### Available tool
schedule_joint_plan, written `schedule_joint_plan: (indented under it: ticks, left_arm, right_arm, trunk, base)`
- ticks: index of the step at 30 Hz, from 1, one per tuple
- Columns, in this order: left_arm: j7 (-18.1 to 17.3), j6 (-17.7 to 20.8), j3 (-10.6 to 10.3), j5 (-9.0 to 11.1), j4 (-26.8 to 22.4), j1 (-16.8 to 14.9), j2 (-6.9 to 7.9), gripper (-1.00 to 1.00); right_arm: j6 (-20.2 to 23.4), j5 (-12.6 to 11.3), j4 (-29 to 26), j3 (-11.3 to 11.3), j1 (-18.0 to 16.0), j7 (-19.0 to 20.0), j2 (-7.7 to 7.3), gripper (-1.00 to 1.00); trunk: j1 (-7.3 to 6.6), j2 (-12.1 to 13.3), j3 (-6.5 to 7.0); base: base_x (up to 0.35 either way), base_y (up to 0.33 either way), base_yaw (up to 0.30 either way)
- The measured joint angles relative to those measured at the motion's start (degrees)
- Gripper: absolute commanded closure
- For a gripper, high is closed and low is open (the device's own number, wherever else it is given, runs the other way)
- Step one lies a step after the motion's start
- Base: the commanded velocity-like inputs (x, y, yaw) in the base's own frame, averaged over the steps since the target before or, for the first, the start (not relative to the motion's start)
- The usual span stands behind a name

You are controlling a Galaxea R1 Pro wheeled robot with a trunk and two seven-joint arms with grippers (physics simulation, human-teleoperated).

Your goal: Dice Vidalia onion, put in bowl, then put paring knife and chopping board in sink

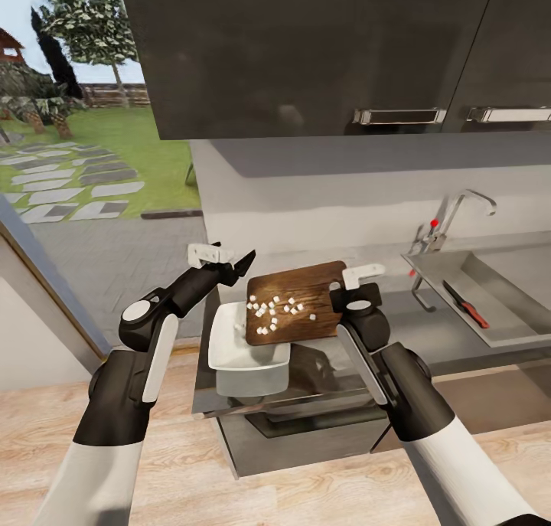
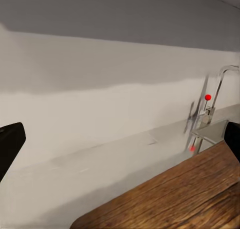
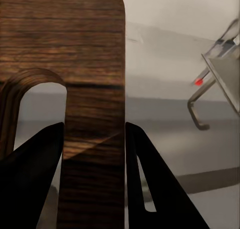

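Note:
The chopping board (image 1: 295,300) hangs tilted above the white bowl (image 1: 237,350), its low end over the bowl. Several white diced onion pieces (image 1: 275,312) lie on the board's lower half. My right gripper (image 1: 346,290) is shut on the board's handle end; in the right wrist view the wood (image 3: 95,89) sits clamped between the dark fingers (image 3: 35,169) beside the oval slot. My left gripper (image 1: 229,263) stands open just past the board's far left corner, its fingers (image 2: 10,144) wide apart above the board (image 2: 175,199). The paring knife (image 1: 467,304) lies in the sink (image 1: 513,269).
The bowl rests at the left end of the grey countertop (image 1: 428,334), close to its front edge. The chrome faucet (image 1: 459,212) with red knob (image 2: 208,97) rises behind the sink. Dark wall cabinets (image 1: 306,51) hang overhead. A large window (image 1: 76,128) opens at the left.

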Motion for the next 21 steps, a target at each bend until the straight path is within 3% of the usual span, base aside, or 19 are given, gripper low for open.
schedule_joint_plan:
  ticks: [21]
  left_arm:
    - [0.0,0.0,0.0,0.0,0.0,0.0,0.00,-1.00]
  right_arm:
    - [-1.6,0.0,0.0,2.3,0.0,-3.1,0.00,1.00]
  trunk:
    - [0.00,0.0,0.00]
  base:
    - [0.000,0.000,0.000]
